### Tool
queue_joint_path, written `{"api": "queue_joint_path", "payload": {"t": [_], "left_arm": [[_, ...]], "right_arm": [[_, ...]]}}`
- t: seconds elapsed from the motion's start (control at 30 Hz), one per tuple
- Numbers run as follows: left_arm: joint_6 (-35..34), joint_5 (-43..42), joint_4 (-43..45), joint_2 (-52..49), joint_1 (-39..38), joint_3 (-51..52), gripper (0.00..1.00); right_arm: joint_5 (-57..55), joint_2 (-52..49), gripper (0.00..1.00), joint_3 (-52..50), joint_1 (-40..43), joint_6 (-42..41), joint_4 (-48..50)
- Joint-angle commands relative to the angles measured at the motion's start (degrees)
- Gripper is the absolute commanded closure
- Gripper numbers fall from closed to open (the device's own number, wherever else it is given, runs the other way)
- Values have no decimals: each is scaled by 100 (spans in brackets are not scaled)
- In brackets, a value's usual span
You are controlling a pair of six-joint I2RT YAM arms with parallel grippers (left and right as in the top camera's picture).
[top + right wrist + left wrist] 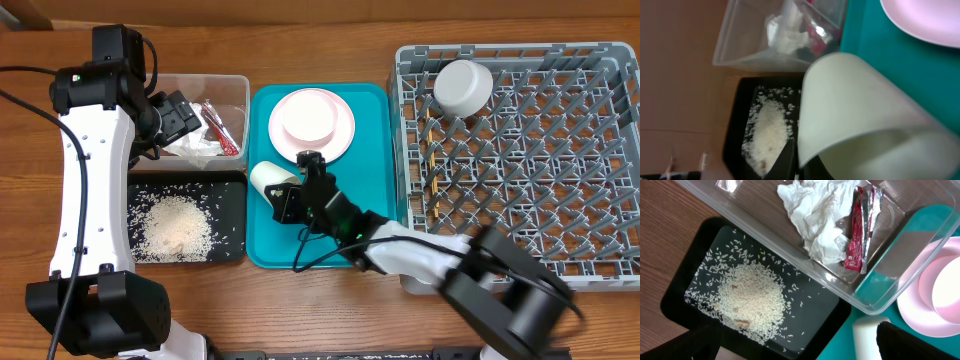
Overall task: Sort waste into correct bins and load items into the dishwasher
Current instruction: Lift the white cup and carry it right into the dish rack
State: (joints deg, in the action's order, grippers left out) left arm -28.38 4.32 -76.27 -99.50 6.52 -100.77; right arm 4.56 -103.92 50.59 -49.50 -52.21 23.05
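My right gripper point(287, 197) is shut on the rim of the small white cup point(267, 177), which lies tilted over the teal tray's left side; the cup point(855, 100) fills the right wrist view. My left gripper point(178, 114) hangs open and holds nothing above the clear tub point(232, 88), where the tissue point(815, 215) and red wrapper point(856, 235) lie. Rice point(750, 297) is heaped in the black tray point(825, 305). A pink bowl point(305, 115) sits on the pink plate point(343, 130). The grey bowl point(462, 86) rests upside down in the dish rack point(560, 200).
The teal tray point(370, 200) lies between the bins and the rack. Thin wooden sticks point(434, 183) stand among the rack's pegs on its left side. The left arm's white link point(90, 190) runs along the table's left edge beside the black tray.
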Motion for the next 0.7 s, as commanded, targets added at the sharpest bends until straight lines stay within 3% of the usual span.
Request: {"api": "queue_joint_path", "payload": {"t": [0.0,0.13,0.3,0.5,0.67], "left_arm": [[7,13,0,17,20,-129,0],[7,13,0,17,20,-129,0],[7,13,0,17,20,-129,0],[7,15,0,17,20,-129,0],[7,13,0,17,20,-129,0]], "right_arm": [[713,1027,96,44,282,328,-494],[1314,2020,96,44,767,503,-1735],[2411,3016,96,44,1829,1655,-2857],[5287,3064,96,44,3864,2376,-2815],[7493,2444,96,44,5099,2500,-2090]]}}
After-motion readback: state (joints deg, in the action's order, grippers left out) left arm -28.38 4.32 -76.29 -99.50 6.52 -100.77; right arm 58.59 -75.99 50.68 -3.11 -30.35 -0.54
